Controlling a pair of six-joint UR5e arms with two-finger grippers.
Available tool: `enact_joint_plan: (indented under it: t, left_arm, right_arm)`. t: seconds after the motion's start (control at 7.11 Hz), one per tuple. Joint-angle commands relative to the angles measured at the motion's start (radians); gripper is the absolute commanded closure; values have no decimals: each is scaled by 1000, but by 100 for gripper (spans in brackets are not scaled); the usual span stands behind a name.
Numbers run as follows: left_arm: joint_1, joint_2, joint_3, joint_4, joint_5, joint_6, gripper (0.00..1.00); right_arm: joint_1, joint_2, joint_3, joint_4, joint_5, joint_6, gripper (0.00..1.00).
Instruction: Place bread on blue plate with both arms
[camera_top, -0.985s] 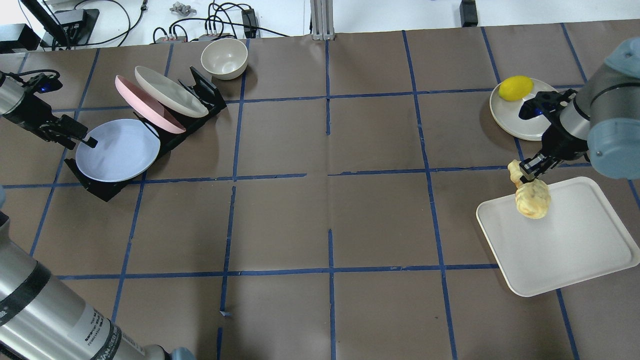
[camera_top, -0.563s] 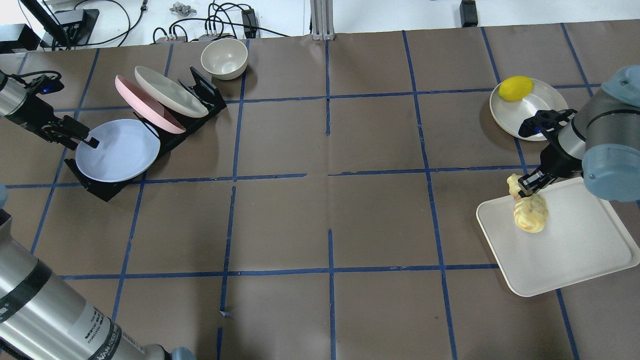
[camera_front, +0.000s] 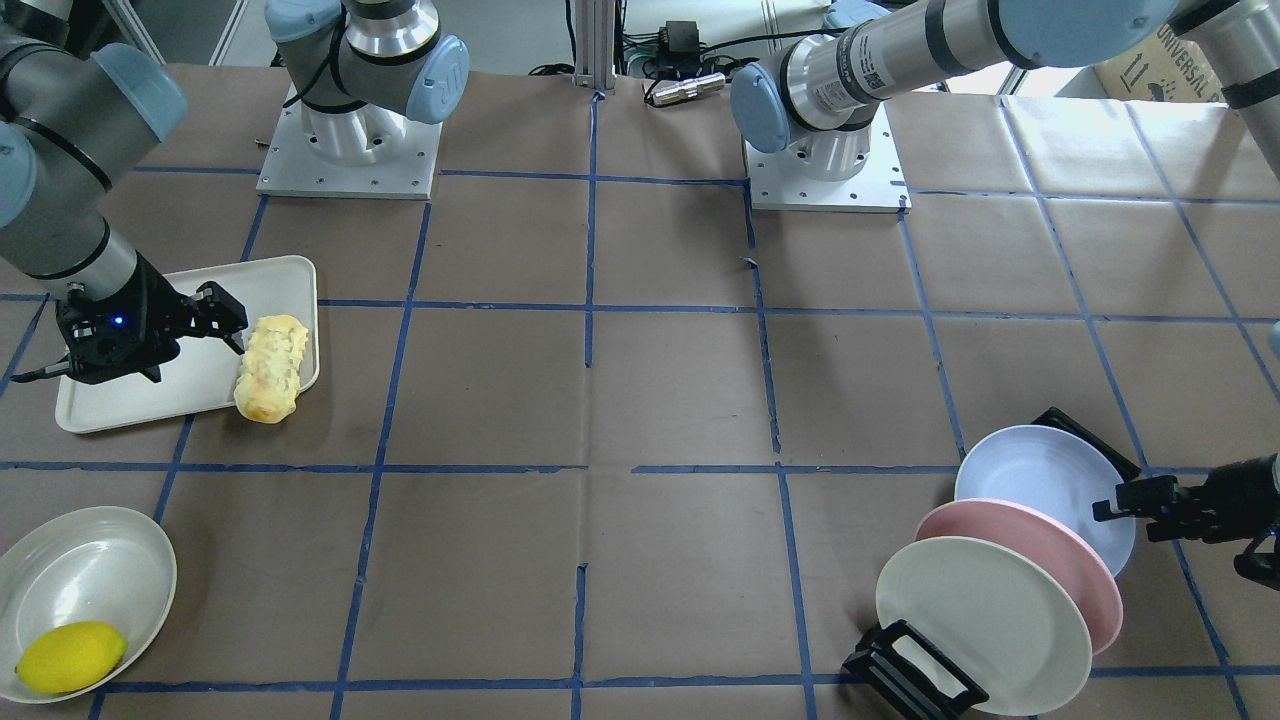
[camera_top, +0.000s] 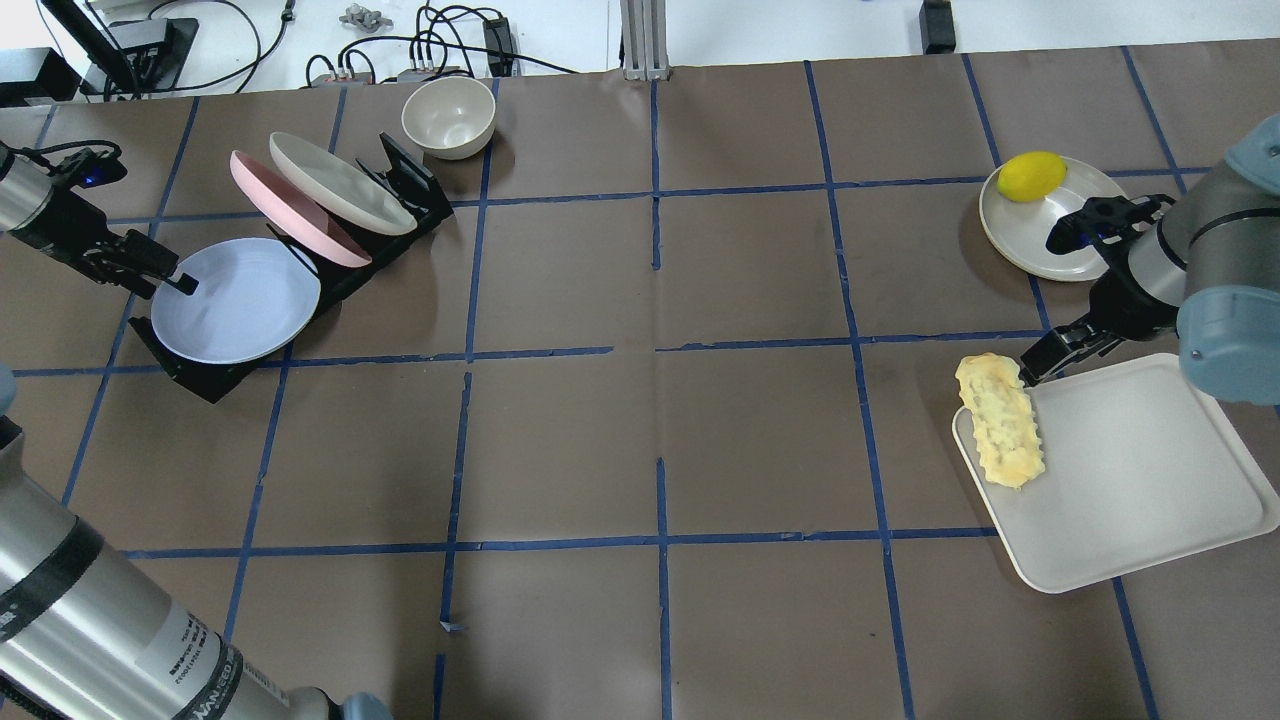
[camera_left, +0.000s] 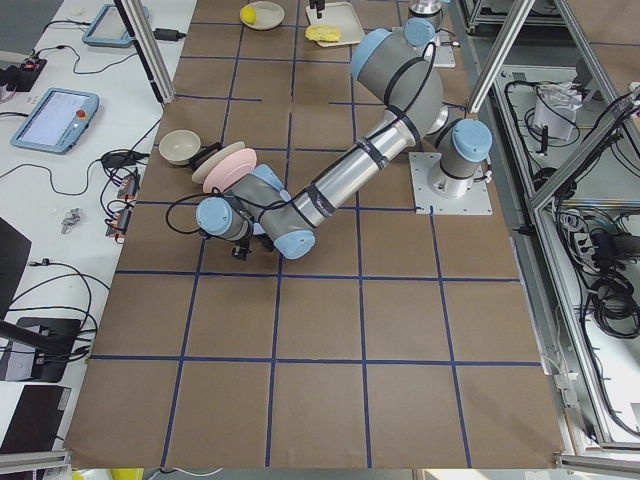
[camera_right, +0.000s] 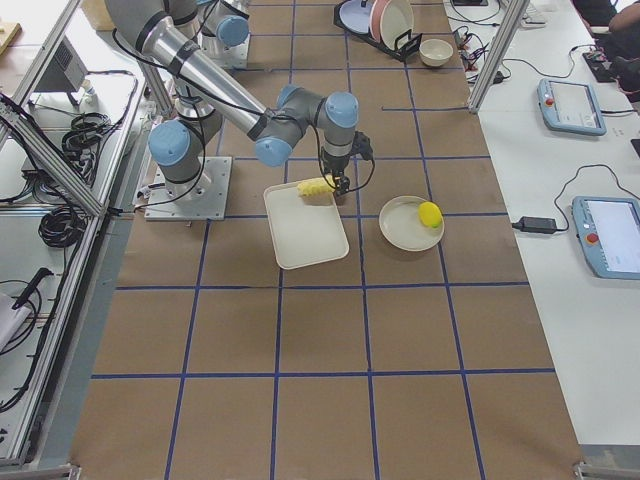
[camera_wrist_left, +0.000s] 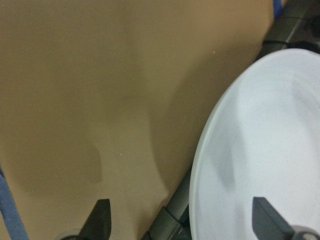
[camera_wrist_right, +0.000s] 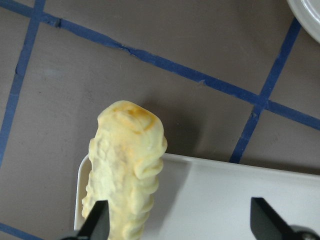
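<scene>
The bread (camera_top: 1000, 420) lies flat along the left edge of the white tray (camera_top: 1150, 490), one end sticking out over the rim. My right gripper (camera_top: 1040, 360) is open just to the right of that end and holds nothing. In the right wrist view the bread (camera_wrist_right: 127, 170) lies by one fingertip (camera_wrist_right: 97, 220), with the jaws wide apart. The blue plate (camera_top: 240, 300) leans in the front slot of a black rack (camera_top: 200, 375). My left gripper (camera_top: 168, 285) is open, its jaws either side of the plate's rim (camera_wrist_left: 210, 150).
A pink plate (camera_top: 290, 210) and a cream plate (camera_top: 340, 180) stand in the same rack. A cream bowl (camera_top: 448, 115) sits behind it. A lemon (camera_top: 1032, 175) lies on a cream plate (camera_top: 1040, 245) behind the tray. Brown table with blue tape lines (camera_top: 660, 350).
The right gripper let the hanging bread go onto the tray's edge; the bread now lies flat. The left gripper has barely moved.
</scene>
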Motion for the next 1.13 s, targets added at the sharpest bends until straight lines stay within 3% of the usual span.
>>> enact_joint_plan:
  t: [0.0, 0.14, 0.28, 0.56, 0.99]
  left_arm:
    - [-3, -11, 1, -1, -7, -8, 25]
    - [-3, -16, 0, -1, -9, -11, 47]
    - [-5, -13, 3, -12, -9, -22, 63]
    - [-5, 0, 4, -23, -7, -37, 77]
    - [-5, 3, 70, -113, -6, -51, 79]
  right_arm:
    - [63, -19, -27, 3, -1, 35, 0]
    - [116, -18, -86, 17, -3, 58, 0]
    - [165, -16, -155, 105, -3, 70, 0]
    - [244, -21, -203, 186, -15, 205, 0]
    - [328, -32, -234, 212, -21, 288, 0]
